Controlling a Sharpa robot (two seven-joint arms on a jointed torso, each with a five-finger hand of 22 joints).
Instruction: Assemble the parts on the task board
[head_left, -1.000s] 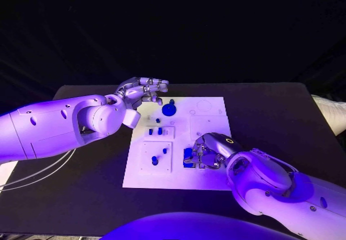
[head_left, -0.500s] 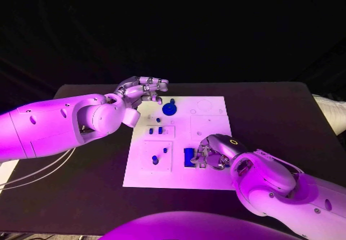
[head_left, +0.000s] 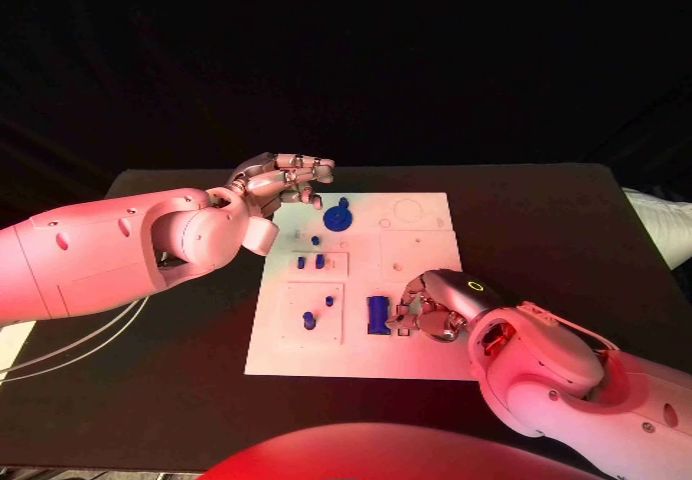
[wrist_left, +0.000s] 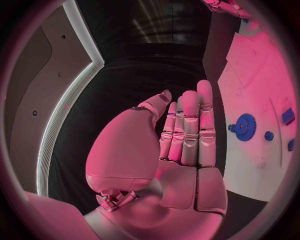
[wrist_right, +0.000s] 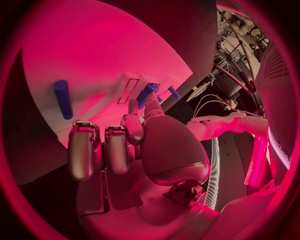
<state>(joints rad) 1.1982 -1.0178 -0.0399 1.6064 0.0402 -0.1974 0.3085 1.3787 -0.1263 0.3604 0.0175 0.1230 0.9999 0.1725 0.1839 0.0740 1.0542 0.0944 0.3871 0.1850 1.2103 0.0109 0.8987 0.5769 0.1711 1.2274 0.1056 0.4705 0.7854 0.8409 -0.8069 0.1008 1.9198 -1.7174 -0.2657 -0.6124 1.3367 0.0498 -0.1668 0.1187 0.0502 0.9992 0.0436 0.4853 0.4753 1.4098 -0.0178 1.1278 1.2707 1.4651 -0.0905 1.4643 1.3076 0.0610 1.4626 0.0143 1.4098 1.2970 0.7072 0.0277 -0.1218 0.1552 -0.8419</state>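
- The task board (head_left: 418, 245) is a white rectangular plate in the middle of the black table (head_left: 577, 230), its long side running from near to far, with shallow outlined recesses marked across its face.
- On the board's far part, left of centre, sits a round blue gear (head_left: 338, 217) with a toothed rim; the left wrist view shows it with a darker hub and a small blue knob just beside it.
- Nearer, a raised square recess holds two short blue pegs (head_left: 310, 262) standing side by side.
- In the larger square recess at the near left, two more small blue pieces (head_left: 309, 320) stand apart from each other.
- A longer blue cylinder (head_left: 378, 314) lies on the board's near middle, its length running near to far; in the right wrist view it is partly hidden behind the thumb.
- The right hand (head_left: 428, 310) rests over the board just right of that cylinder, its fingers curled in; they hold nothing, and the cylinder lies apart from the fingertips.
- The left hand (head_left: 281, 180) hovers at the board's far left corner, its fingers straight and held close together, with nothing in them.
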